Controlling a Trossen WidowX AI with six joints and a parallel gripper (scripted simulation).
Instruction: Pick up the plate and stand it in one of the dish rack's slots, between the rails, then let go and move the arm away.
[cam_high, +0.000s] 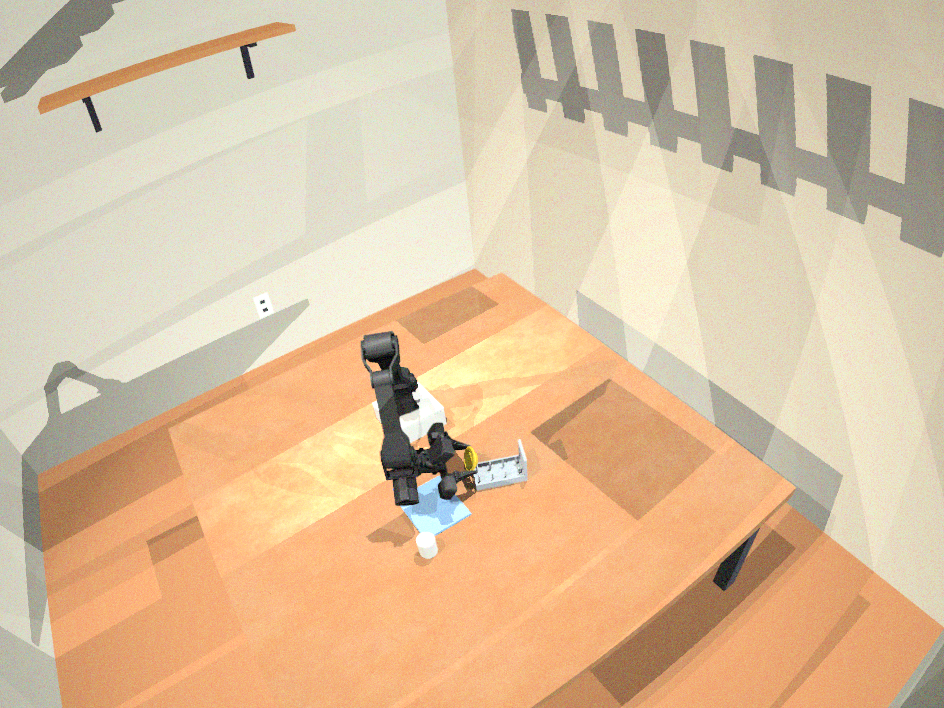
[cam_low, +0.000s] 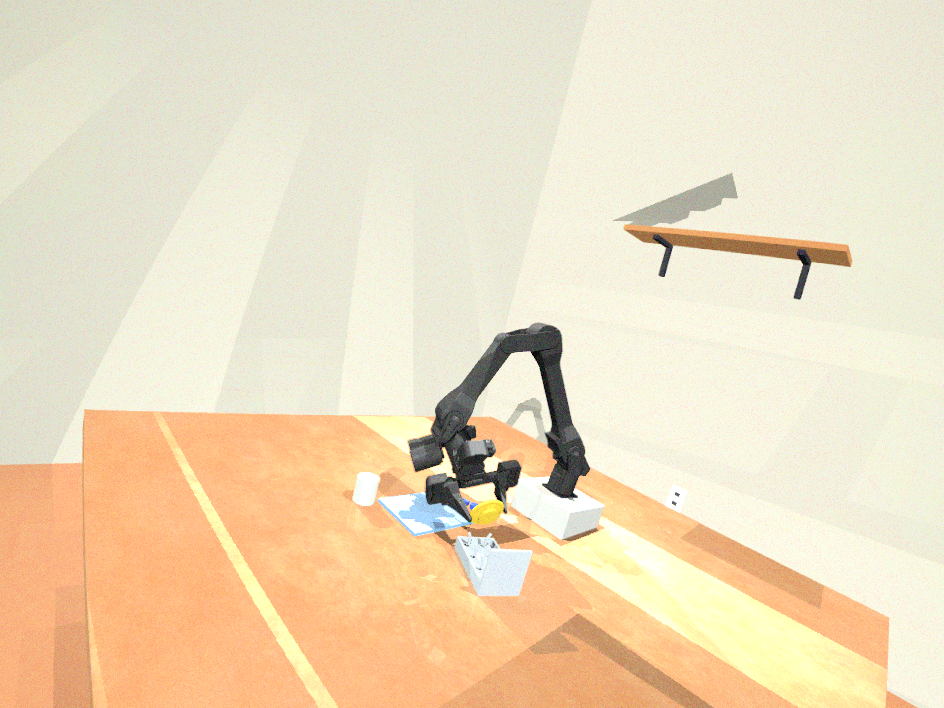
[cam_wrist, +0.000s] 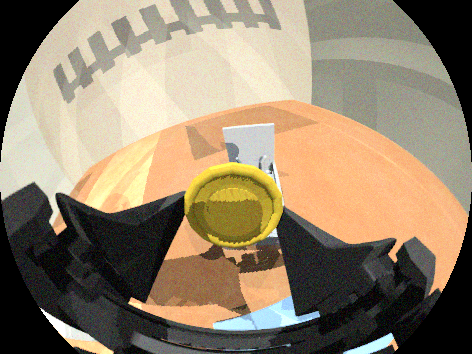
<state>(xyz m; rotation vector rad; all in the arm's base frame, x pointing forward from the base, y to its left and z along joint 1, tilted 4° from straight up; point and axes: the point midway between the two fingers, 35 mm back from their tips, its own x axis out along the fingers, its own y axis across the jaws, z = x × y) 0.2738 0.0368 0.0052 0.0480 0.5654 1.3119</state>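
Plate (cam_wrist: 232, 213): yellow, round, shallow, pinched at its rim between the two dark fingers of the gripper (cam_low: 478, 495). Held on edge, off the table (cam_high: 648, 533), its concave face turned toward the wrist camera. In the top view the plate (cam_high: 470, 458) hangs just beside the open near end of the dish rack (cam_high: 503, 468), apart from it; in the exterior view the plate (cam_low: 484, 512) sits above and behind the dish rack (cam_low: 494, 567).

Dish rack: pale grey, low base with short pegs along it and one tall end wall at the end far from the plate. Seen in the wrist view, the dish rack (cam_wrist: 256, 151) stands directly behind the plate, end wall rising beyond it.

Arm: black, bent over in an arch from a white base block (cam_low: 558, 512) that stands behind the dish rack, on the wall side.

Mat (cam_high: 440, 514): light blue, flat on the table, on the arm's side of the dish rack, partly under the gripper (cam_high: 462, 470).

Cup (cam_high: 425, 544): white, upright, beyond the mat from the dish rack, well apart from it.

Pen (cam_low: 474, 503): blue, only a short piece visible next to the plate in the exterior view.

Shelf (cam_high: 163, 64): wooden, on dark brackets, high on the wall, far from the dish rack.
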